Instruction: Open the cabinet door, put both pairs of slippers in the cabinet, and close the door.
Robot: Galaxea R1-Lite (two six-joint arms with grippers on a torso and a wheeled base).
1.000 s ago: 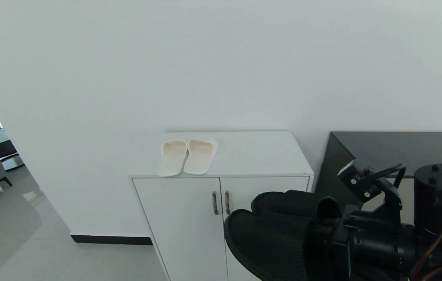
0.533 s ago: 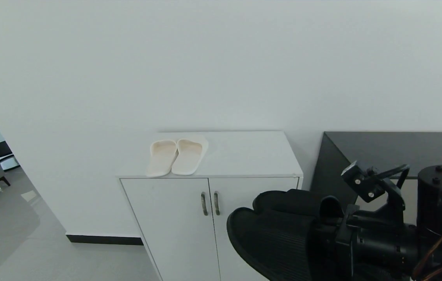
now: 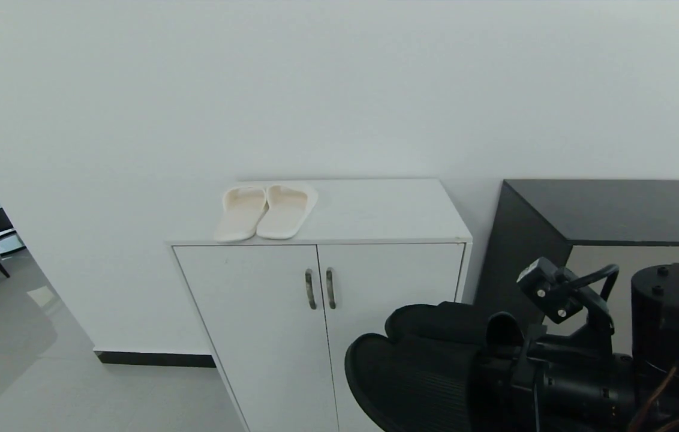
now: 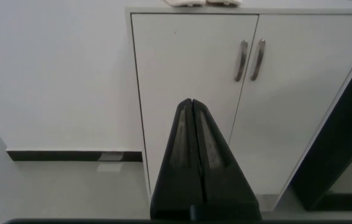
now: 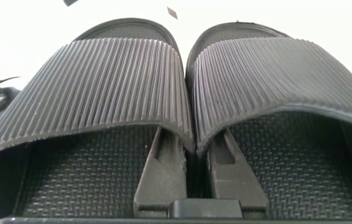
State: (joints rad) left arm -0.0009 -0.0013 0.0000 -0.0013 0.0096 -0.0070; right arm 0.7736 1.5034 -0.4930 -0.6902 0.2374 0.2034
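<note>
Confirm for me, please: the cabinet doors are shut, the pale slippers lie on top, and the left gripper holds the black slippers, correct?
Not quite: the right gripper, not the left gripper, holds the black slippers, as the right wrist view shows. The cabinet doors are indeed shut, with the pale slippers on top.

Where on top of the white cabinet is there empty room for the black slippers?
The cabinet top is bare from the cream slippers across to its right edge by the black table. The left end is crowded: the cream pair fills it nearly front to back.
</note>
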